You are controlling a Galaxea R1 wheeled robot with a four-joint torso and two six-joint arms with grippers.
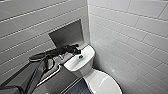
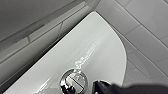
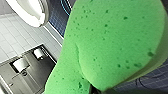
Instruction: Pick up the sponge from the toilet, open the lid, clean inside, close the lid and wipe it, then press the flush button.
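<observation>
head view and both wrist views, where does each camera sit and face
Head view: high on the robot, facing forward and down at the toilet in a tiled corner; the left arm enters from the picture's left, the left gripper over the tank.
Left wrist view: on the left wrist, looking down at the flush button on the tank; a dark gripper part shows.
Right wrist view: on the right wrist, the sponge close before it, floor tiles beyond.
Shared: head and left wrist views both show the flush button.

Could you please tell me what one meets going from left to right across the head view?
left arm → left gripper → flush button → lid → white tiled wall
</observation>
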